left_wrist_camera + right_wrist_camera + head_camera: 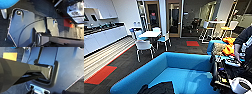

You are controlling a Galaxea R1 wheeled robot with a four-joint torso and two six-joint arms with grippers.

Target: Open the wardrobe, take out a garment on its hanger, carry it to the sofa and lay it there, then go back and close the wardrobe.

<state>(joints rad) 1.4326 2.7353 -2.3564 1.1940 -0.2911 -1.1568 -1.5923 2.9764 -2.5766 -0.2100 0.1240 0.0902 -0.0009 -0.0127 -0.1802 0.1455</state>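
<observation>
The bright blue sofa (184, 77) lies right below me in the head view, its curved back running from lower left up to the right. The black garment (159, 88) is a dark crumpled heap on the seat at the picture's lower edge. In the left wrist view a corner of the blue sofa (7, 3) and one pale sofa leg (3, 13) stand over dark carpet, beside my own dark plate.
A person (244, 42) stands at the right with a control rig (226, 72). Behind the sofa are a white table (149, 34) with white chairs (143, 46), a kitchen counter (101, 35) at left, red carpet patches (100, 75), and an orange cushion (229, 46).
</observation>
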